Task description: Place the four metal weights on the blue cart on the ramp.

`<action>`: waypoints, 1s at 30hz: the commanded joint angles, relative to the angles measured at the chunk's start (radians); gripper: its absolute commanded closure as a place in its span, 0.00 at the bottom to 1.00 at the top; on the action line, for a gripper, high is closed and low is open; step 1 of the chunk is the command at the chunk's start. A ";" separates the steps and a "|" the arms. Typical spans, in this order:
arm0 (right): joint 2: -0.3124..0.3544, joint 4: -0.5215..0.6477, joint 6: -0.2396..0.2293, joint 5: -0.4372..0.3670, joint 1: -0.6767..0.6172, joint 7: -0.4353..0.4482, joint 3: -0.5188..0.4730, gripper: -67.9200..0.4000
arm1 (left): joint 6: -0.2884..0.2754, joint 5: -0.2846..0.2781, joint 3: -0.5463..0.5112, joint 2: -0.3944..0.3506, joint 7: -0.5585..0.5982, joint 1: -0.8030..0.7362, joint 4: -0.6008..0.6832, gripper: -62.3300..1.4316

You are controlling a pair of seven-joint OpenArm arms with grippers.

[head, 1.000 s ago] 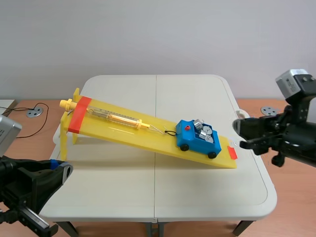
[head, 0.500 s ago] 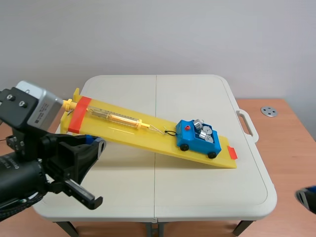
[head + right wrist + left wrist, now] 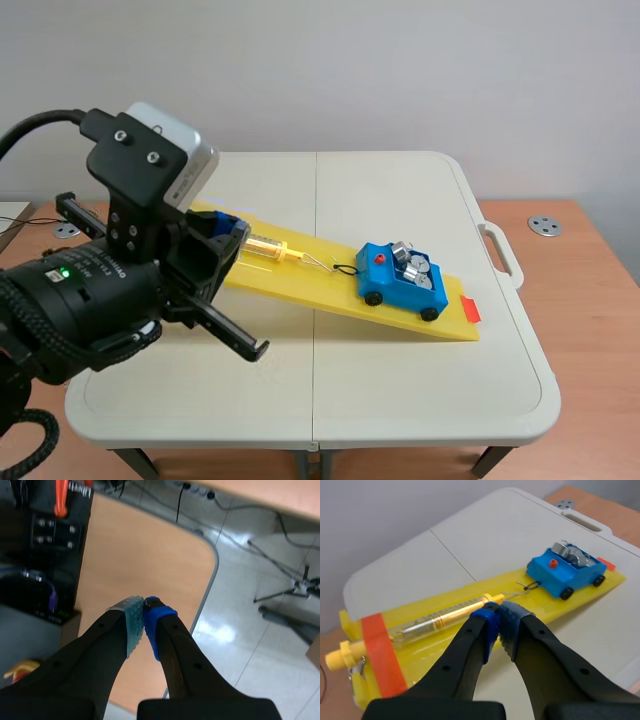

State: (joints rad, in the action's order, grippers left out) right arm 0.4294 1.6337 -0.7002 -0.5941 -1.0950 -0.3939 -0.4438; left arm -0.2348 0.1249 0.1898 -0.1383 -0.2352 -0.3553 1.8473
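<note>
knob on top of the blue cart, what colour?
Red. The small round knob on the blue plastic cart shows best in the left wrist view.

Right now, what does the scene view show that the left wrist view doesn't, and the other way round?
Only the scene view shows the left arm's bulk with its grey camera box, and the table's near edge. Only the left wrist view shows the orange band at the ramp's raised end, and that the left gripper is shut on nothing. Both show the ramp, the spring scale and the cart carrying weights.
</note>
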 commanded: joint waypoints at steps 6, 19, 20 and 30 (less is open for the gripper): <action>0.011 0.100 -0.045 -0.085 -0.072 0.071 -0.097 0.98 | 0.048 -0.023 -0.008 0.067 0.104 0.086 -0.004 0.94; -0.008 0.100 -0.045 -0.086 -0.071 0.059 -0.120 0.98 | 0.140 0.056 0.024 0.094 0.111 0.238 -0.200 0.94; -0.008 0.100 -0.045 -0.086 -0.071 0.059 -0.120 0.98 | 0.151 0.056 0.024 0.094 0.112 0.245 -0.212 0.94; -0.008 0.100 -0.045 -0.086 -0.071 0.060 -0.120 0.98 | 0.167 0.056 0.024 0.093 0.119 0.273 -0.264 0.94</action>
State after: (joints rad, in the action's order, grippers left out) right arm 0.4049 1.6356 -0.6998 -0.6025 -1.1561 -0.3935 -0.4854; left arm -0.1230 0.1947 0.2100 -0.0635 -0.2348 -0.1192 1.4937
